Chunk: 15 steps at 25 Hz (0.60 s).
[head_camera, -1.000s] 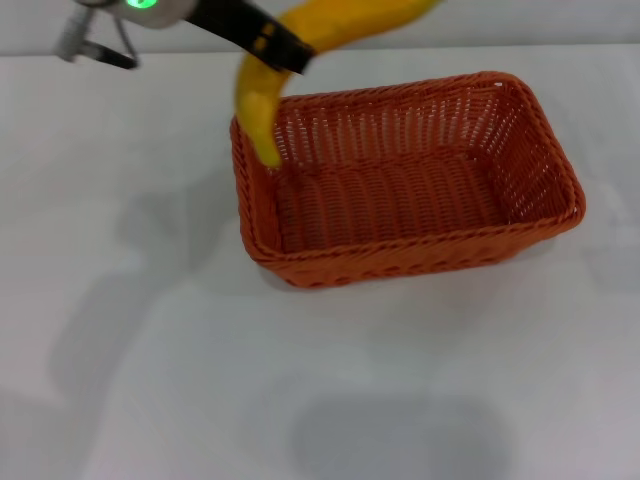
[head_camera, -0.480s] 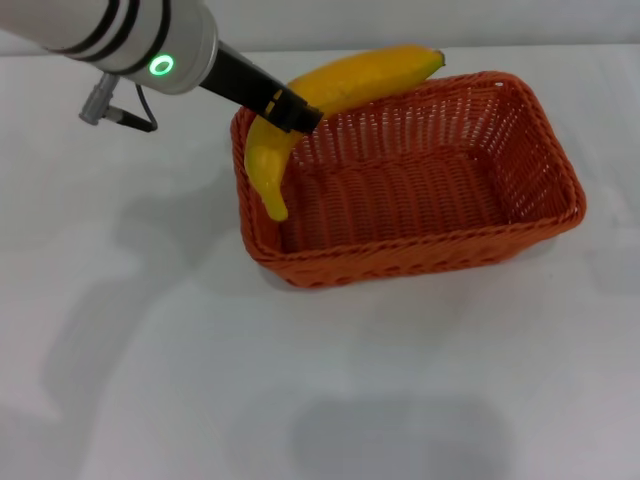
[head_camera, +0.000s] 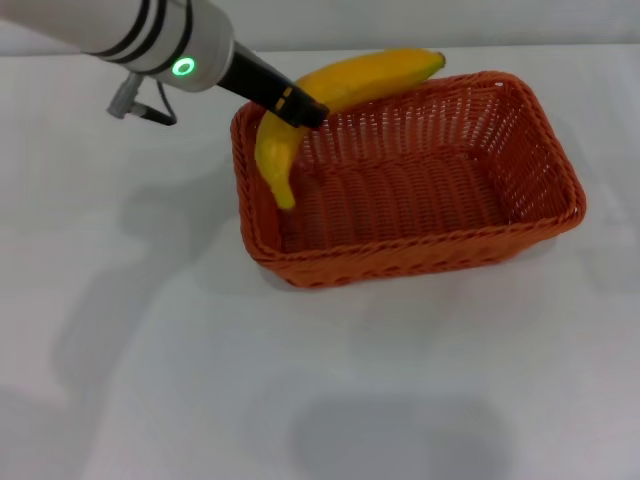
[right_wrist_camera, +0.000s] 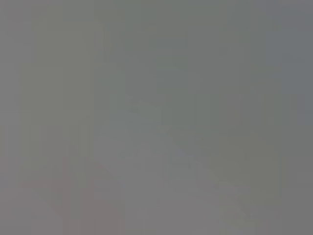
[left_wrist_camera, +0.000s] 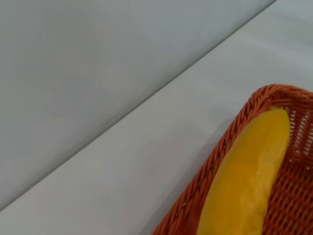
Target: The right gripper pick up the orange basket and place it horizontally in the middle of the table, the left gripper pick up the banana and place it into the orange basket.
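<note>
left gripper [head_camera: 296,108], reaching in from the 10 o'clock side on its silver arm with the green light, is clamped on the banana [head_camera: 330,95] near the fruit's bend. the banana hangs over the 10 o'clock corner of the orange basket [head_camera: 520,215], its stem end pointing out past the rim toward 1 o'clock and its other tip dipping down inside the basket by the wall. the basket sits lengthwise near the middle of the white table [head_camera: 200,380]. the left wrist camera shows the banana [left_wrist_camera: 249,181] against the braided rim [left_wrist_camera: 215,161]. right gripper is out of sight.
</note>
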{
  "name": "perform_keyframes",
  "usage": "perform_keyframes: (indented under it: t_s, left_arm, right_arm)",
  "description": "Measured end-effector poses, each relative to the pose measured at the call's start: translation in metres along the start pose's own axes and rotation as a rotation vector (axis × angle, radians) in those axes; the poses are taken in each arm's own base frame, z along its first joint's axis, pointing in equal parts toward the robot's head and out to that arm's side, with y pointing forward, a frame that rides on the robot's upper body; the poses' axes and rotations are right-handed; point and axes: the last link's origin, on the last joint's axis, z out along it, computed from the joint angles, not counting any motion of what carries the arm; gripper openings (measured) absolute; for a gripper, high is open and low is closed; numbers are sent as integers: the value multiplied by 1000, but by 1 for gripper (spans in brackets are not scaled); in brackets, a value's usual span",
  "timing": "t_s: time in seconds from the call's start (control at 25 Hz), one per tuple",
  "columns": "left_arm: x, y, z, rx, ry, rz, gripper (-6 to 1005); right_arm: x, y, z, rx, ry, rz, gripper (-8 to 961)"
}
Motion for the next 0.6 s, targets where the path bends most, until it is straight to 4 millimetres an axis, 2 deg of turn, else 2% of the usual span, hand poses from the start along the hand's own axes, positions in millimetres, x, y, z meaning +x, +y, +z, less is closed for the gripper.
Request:
perform_keyframes:
  t_s: [0.48, 0.6]
  left_arm:
    - [14, 1, 3, 5, 91, 42, 614]
    - [15, 2, 2, 15, 121, 58, 722]
  right_arm:
    - [0, 1, -2, -8, -4, -2, 876]
    - [0, 0, -3, -7, -4, -1, 877]
